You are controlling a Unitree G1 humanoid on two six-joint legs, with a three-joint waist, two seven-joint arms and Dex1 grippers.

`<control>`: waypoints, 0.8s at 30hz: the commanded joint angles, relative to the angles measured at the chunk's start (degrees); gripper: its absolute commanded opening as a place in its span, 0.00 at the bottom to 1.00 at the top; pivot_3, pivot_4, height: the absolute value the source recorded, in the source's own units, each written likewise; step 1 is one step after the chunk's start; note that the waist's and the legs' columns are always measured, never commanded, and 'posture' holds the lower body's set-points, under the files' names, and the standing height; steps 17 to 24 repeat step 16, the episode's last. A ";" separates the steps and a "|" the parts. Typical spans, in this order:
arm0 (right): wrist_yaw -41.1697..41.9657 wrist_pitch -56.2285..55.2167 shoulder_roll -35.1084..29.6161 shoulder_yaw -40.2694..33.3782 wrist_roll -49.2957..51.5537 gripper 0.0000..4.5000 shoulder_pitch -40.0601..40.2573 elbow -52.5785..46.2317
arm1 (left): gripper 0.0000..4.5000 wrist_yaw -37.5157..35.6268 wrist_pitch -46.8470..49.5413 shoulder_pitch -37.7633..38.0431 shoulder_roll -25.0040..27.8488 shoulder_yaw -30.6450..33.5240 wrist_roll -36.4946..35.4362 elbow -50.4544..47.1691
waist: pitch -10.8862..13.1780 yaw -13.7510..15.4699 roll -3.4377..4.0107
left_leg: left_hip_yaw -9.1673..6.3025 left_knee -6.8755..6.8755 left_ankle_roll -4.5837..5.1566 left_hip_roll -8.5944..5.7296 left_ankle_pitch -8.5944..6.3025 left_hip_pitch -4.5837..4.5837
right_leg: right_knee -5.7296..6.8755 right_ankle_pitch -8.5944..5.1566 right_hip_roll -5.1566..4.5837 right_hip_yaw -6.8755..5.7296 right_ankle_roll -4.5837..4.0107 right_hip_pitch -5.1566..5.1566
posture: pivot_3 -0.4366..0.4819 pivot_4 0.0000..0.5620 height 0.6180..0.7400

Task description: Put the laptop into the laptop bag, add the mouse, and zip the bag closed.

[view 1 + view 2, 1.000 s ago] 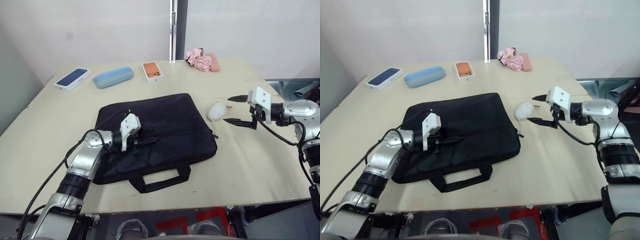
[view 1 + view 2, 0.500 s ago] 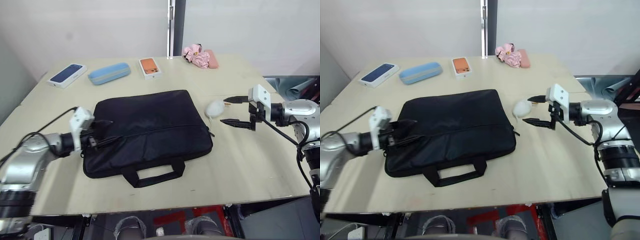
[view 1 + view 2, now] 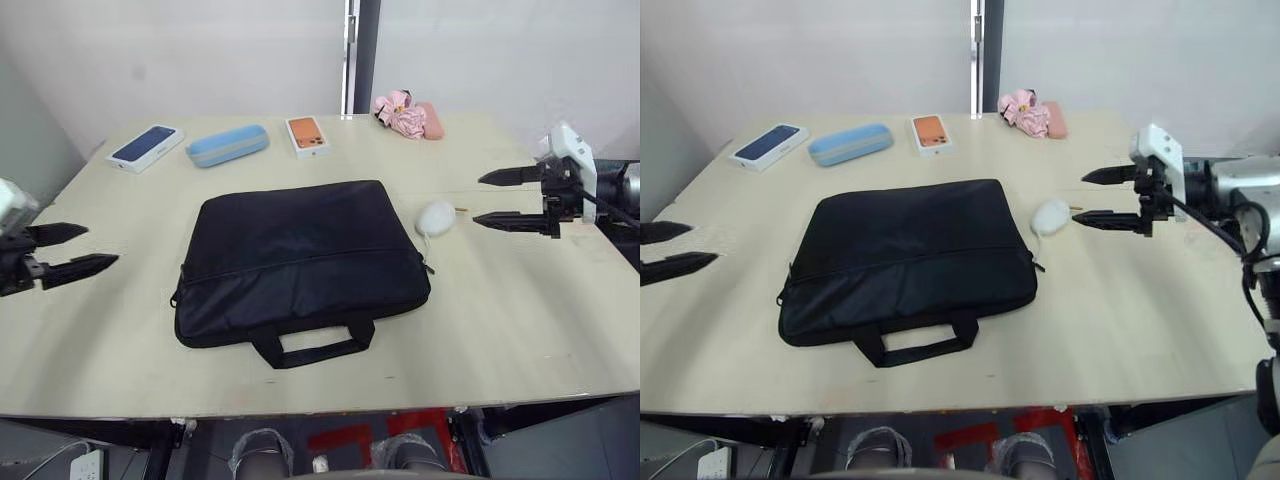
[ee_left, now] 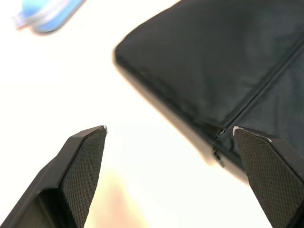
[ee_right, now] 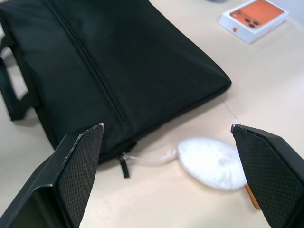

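Zipped laptop bag hides its contents, mouse beside it, left pincer and right pincer apart, empty

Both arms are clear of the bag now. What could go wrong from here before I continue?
The white mouse lies on the table beside the laptop bag, so the zip may have closed without it. Something thin and white runs from it toward the bag's zip end in the right wrist view; pulling either could drag the other. Both the left gripper and the right gripper are open and empty, so nothing steadies the bag.
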 commanded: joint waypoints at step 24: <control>0.39 6.05 -1.50 -2.74 2.89 1.00 -3.48 -2.66 | 1.00 -6.02 -4.47 -5.16 5.94 -0.50 2.49 8.68 | 0.00 0.55 -0.02 | -0.14 0.45 0.04 -0.03 0.00 -0.06 | 0.43 0.03 -0.09 -0.02 -0.04 0.03 | 0.48 0.27 1.00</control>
